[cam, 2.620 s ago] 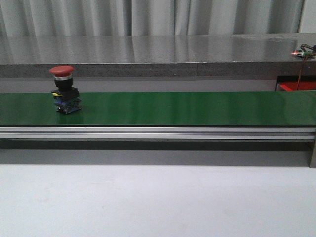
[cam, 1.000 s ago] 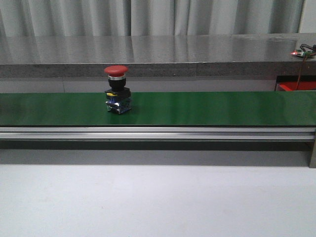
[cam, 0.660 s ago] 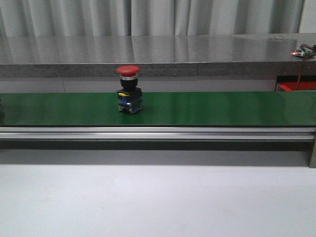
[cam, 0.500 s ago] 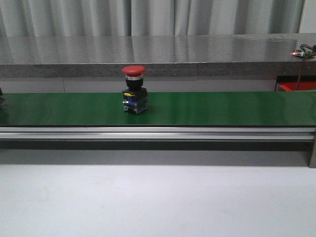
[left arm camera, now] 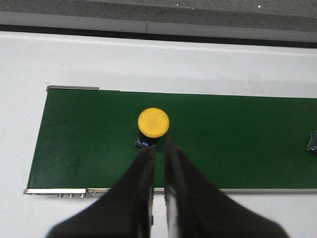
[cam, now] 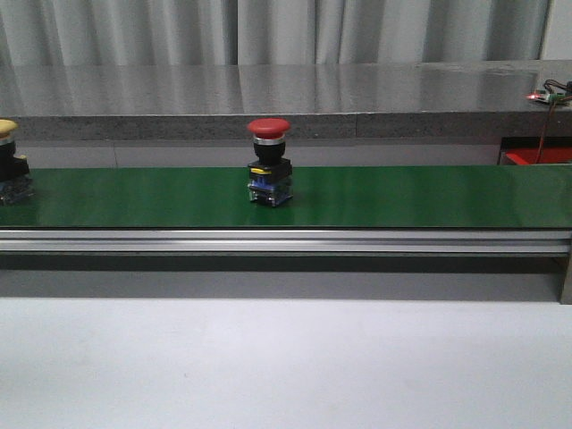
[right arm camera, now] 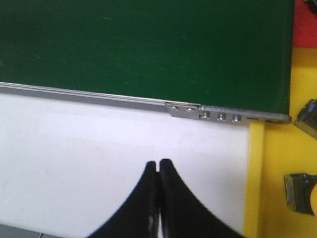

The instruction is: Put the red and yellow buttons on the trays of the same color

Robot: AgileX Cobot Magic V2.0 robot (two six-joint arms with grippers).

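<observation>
A red button (cam: 269, 164) stands upright on the green belt (cam: 402, 195), a little left of its middle. A yellow button (cam: 9, 165) stands on the belt at the far left edge of the front view. In the left wrist view the yellow button (left arm camera: 153, 123) is just beyond my left gripper (left arm camera: 158, 148), which is above the belt's near edge, empty, with only a thin slit between its fingers. My right gripper (right arm camera: 158, 163) is shut and empty over the white table, beside the yellow tray (right arm camera: 275, 173). A red tray (cam: 536, 157) shows at the far right.
The belt's metal rail (cam: 286, 239) runs along its front. The yellow tray holds a button (right arm camera: 301, 192) and a dark part (right arm camera: 308, 118). A corner of the red tray (right arm camera: 305, 20) lies past the belt's end. A grey ledge (cam: 286, 98) stands behind the belt.
The red button has travelled to the right along the belt, from the left part to near the middle. The yellow button has come into view at the left edge.
</observation>
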